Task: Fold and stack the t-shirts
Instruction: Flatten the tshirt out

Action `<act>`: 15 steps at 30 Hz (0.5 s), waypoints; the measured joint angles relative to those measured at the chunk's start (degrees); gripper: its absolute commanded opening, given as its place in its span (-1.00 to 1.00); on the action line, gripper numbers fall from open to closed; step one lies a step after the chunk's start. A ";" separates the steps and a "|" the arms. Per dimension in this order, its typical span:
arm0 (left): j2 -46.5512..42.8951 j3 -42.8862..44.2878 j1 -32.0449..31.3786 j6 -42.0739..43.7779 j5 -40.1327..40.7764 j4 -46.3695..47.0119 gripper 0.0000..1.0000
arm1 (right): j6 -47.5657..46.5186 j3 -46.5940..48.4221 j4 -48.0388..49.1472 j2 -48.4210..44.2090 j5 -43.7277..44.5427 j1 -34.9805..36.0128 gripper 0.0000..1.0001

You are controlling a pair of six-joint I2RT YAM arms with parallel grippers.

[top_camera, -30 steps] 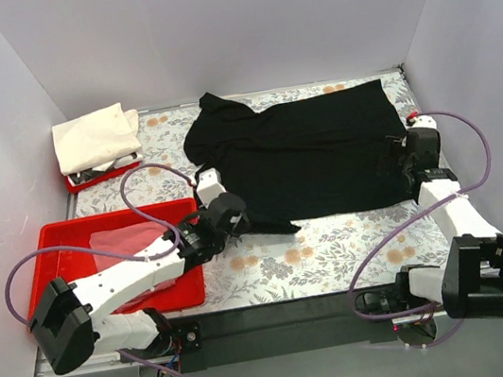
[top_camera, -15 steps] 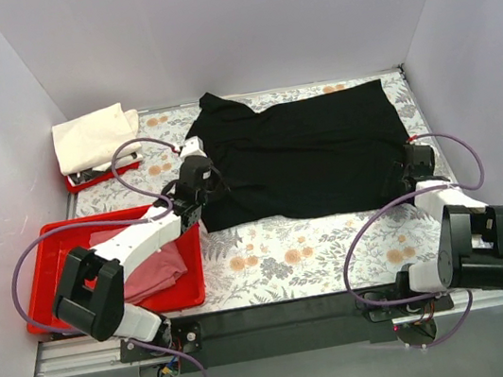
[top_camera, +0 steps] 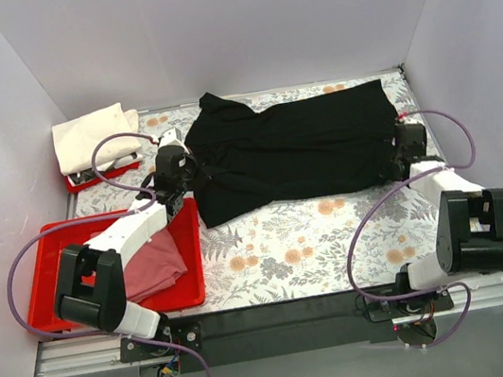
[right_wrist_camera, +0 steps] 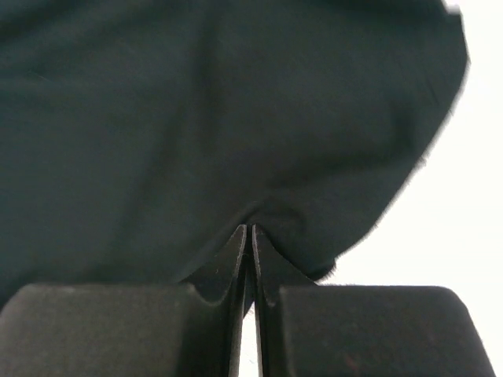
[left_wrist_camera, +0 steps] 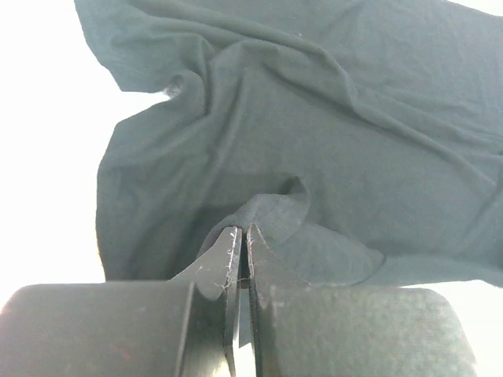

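A black t-shirt (top_camera: 302,147) lies spread across the back of the flowered table, its near edge drawn up toward the middle. My left gripper (top_camera: 183,168) sits at the shirt's left side, shut on a pinch of black cloth (left_wrist_camera: 271,216). At the shirt's right edge my right gripper (top_camera: 397,154) is shut on the black cloth (right_wrist_camera: 267,212) too. A dusty pink t-shirt (top_camera: 148,262) lies in the large red tray (top_camera: 196,288). A folded cream-white t-shirt (top_camera: 90,137) rests at the back left.
A small red tray (top_camera: 88,181) shows under the cream shirt at the back left. White walls close in the table on three sides. Purple cables loop from both arms. A dark strip runs along the near table edge (top_camera: 290,311).
The left gripper has carried the shirt's near-left corner back and slightly left. The right gripper moved in to the shirt's right edge and shut on it.
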State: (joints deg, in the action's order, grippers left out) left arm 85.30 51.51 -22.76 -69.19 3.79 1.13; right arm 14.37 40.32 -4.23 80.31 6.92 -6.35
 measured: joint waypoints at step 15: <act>1.51 0.33 2.03 0.87 -2.19 0.61 -1.00 | -1.05 11.45 -2.27 8.13 8.85 12.72 -0.10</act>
State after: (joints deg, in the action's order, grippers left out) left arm 86.80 51.83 -20.73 -68.31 1.61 1.74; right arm 13.32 51.77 -6.50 88.44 15.77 6.37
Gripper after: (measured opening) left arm 0.030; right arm 0.415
